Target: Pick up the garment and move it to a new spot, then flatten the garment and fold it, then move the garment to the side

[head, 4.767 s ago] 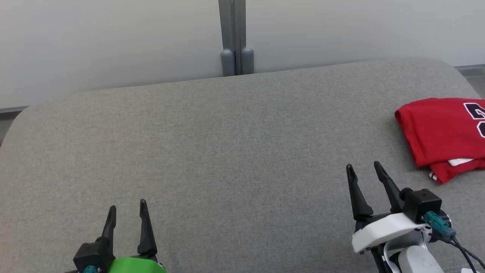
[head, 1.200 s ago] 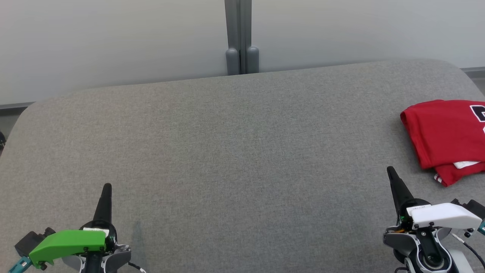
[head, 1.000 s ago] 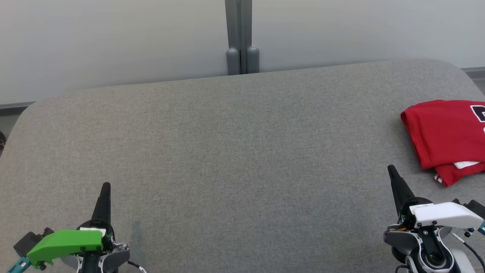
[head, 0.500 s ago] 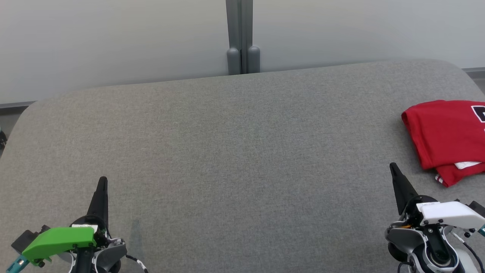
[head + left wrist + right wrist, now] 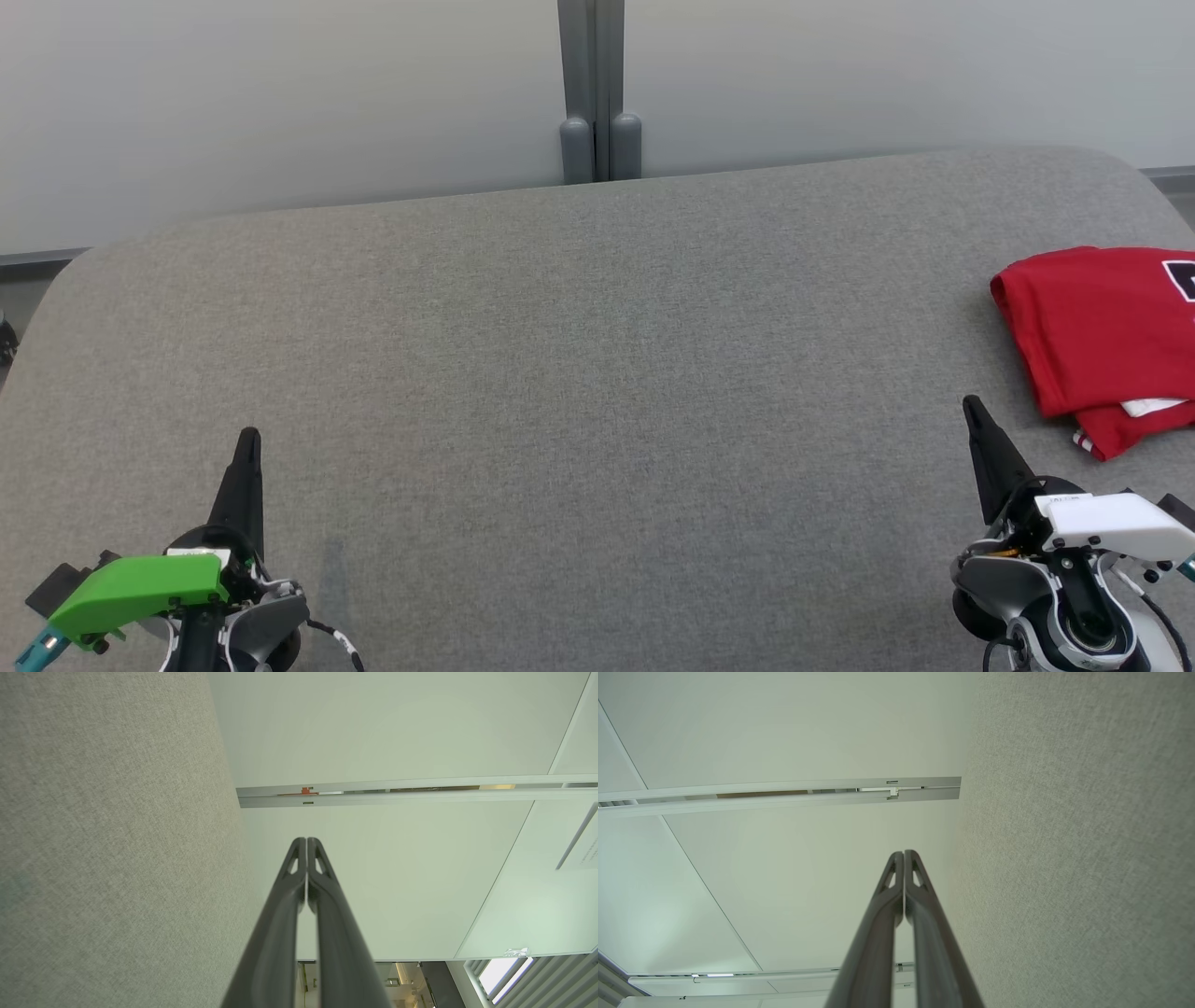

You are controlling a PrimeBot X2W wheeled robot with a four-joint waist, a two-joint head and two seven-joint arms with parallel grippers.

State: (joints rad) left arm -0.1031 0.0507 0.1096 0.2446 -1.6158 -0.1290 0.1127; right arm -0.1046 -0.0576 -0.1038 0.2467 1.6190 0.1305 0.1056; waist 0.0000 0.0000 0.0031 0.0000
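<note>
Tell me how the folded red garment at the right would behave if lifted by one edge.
The red garment is soft cloth in loose layers, so it would probably sag and unfold. It looks thin, likely light. On the grey fabric surface, pushing would probably bunch it.

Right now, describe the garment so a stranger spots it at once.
Start at the wide grey padded surface before the pale wall. At its right edge, beyond the right gripper, lies the folded garment: bright red, dark lettering, white tag.
</note>
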